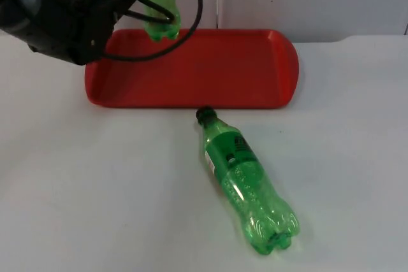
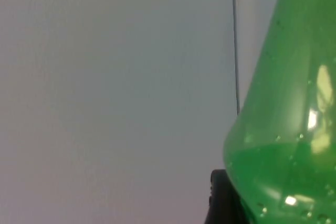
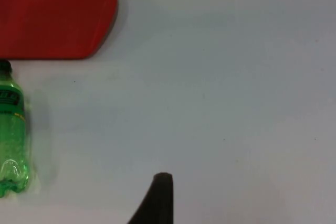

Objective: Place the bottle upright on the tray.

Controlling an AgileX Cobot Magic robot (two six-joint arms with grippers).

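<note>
Left pincer [image 1: 159, 14] grips a green bottle [image 1: 162, 20], seemingly above the tray's [image 1: 255, 68] ten o'clock corner; next, lower it upright.

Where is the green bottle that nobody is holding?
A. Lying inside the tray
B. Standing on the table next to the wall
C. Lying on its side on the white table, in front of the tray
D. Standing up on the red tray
C: the loose bottle lies flat on the table, its cap pointing at the tray, while the left gripper holds another bottle over the tray's far edge.
</note>
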